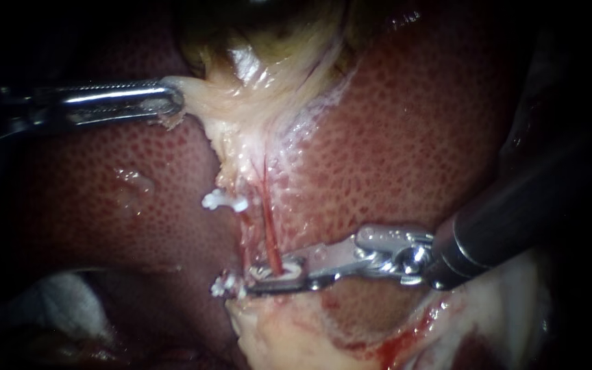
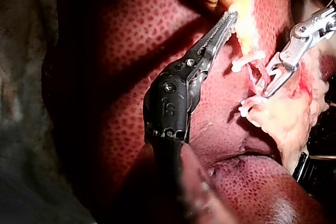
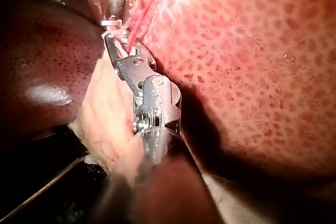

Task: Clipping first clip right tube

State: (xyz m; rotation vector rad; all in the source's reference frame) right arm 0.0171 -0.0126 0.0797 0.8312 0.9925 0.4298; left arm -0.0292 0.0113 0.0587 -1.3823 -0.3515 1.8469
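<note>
Two instruments are at work over the liver (image 1: 419, 137). The left instrument (image 1: 170, 103) has its jaws closed on a flap of pale tissue (image 1: 234, 103) and holds it out to the side, so the strands below it stand stretched. The right tube (image 1: 268, 223) is the thin red one. It runs down from that pale tissue, across the cleft in the liver, to the right instrument (image 1: 275, 275). That instrument's jaws are open around the tube's lower end, one on each side, with a white clip (image 1: 263, 274) seated between them.

Just beside it, on the paler strand, sit an upper clip (image 1: 225, 201) and a lower clip (image 1: 224, 286); the lower one is close to the jaw tips.

To my eye the tube is soft, wet and slick, with no stiffness and almost no weight. It looks very fragile: it would likely tear or bleed if dragged sideways or twisted. The best hold is square across a bare stretch, clear of the fatty tissue (image 1: 296, 336) beneath, with the jaw tips reaching past the far wall so the whole width is caught.
</note>
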